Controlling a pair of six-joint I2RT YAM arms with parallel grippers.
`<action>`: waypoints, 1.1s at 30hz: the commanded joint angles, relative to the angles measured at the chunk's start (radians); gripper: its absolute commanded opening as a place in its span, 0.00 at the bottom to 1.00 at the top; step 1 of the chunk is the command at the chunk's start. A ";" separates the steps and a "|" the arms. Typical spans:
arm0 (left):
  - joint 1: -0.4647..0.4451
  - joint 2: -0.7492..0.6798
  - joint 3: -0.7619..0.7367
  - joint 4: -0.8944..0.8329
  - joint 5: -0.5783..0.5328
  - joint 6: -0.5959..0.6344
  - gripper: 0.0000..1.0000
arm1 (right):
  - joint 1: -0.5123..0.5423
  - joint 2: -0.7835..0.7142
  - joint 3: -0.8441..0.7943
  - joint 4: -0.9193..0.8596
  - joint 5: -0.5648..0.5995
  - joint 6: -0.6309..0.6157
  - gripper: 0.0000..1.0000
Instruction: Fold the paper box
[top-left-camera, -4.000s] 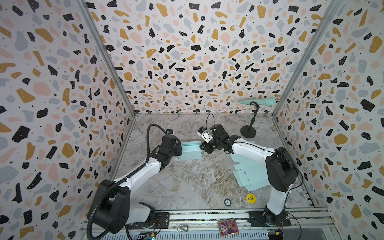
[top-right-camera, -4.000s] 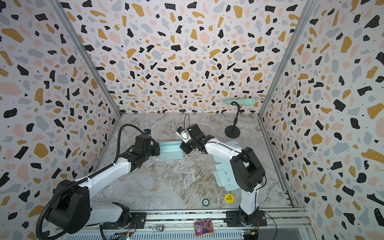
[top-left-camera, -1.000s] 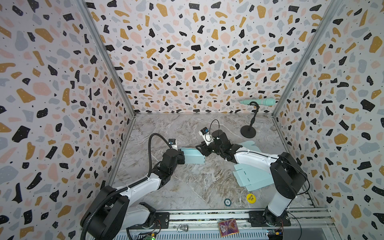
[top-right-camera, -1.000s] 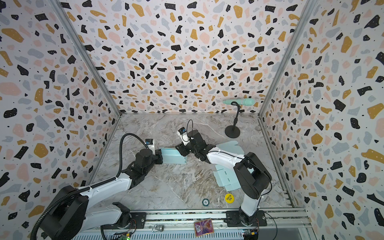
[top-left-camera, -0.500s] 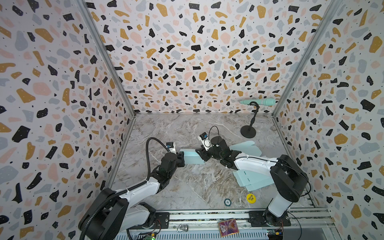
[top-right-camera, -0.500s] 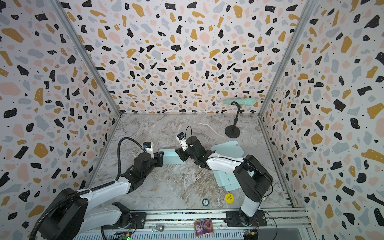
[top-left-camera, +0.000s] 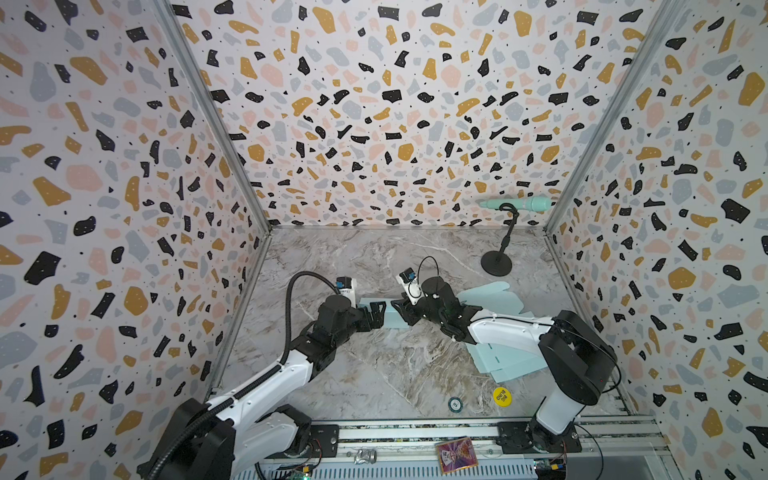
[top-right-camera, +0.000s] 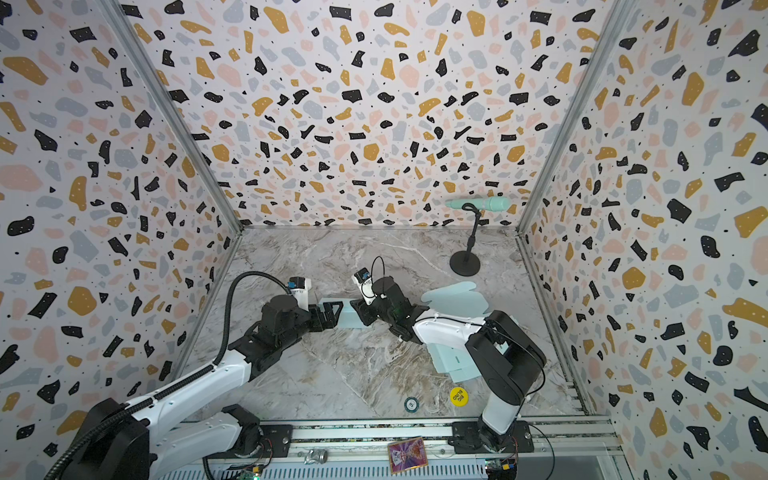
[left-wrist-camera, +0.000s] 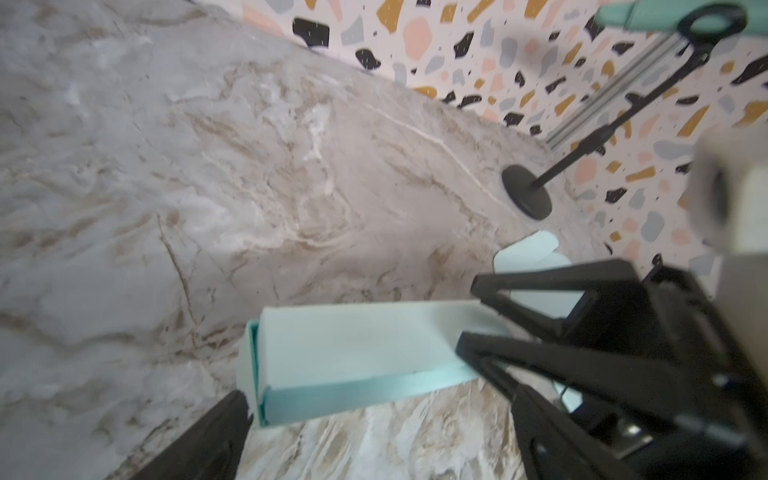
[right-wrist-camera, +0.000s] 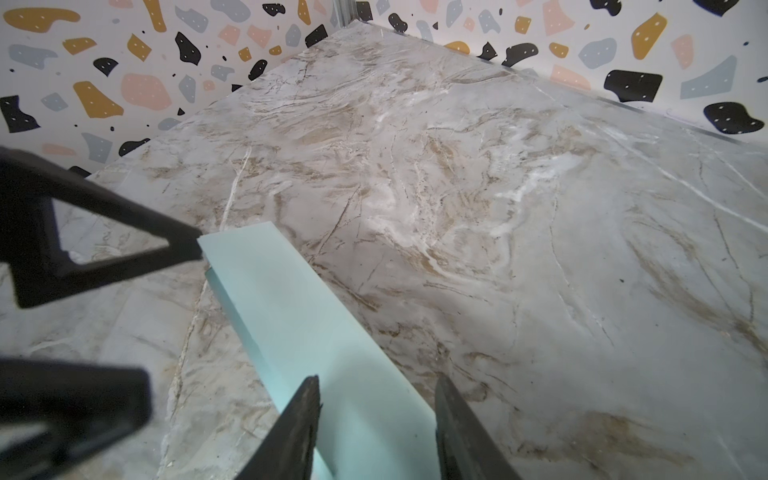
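Marble-look bench (top-left-camera: 374, 257) fills the lower middle of both top views, with speckled terrazzo walls all round it. The biggest paper bits are the flat mint-green paper cut-outs. One (top-left-camera: 494, 297) lies right of centre, and another lot (top-left-camera: 505, 361) sits lower right, partly under the right arm.

The folded mint-green paper box (top-left-camera: 391, 319) is dead centre between the two arms. It's a long slim closed shape and it's held up above the bench by the right gripper. In the left wrist view the end flap (left-wrist-camera: 249, 357) nearest that camera stands a little ajar.

The right arm's fingers (right-wrist-camera: 297, 436) are clamped on either side of the box's right end. The left arm's fingers (right-wrist-camera: 178, 247) are spread wide at the other end. One tip just touches the box's corner and the other is well clear of it, so there's no grip on that side.

A black microphone stand (top-left-camera: 496, 264) holding a mint-green microphone (top-left-camera: 517, 203) is in the back right corner. Near the front edge, lower right of centre, there's a round yellow sticker (top-left-camera: 501, 396) and just left of it a small round dark token (top-left-camera: 455, 403).
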 joint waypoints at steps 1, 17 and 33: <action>0.045 0.015 0.062 -0.039 -0.040 -0.041 1.00 | 0.010 0.017 -0.052 -0.132 0.038 -0.011 0.46; 0.069 0.265 -0.162 0.351 -0.047 -0.021 0.74 | 0.016 0.015 -0.077 -0.106 0.061 -0.005 0.46; 0.070 0.368 -0.359 0.648 -0.057 -0.038 0.54 | -0.143 -0.075 -0.294 0.171 -0.205 0.232 0.47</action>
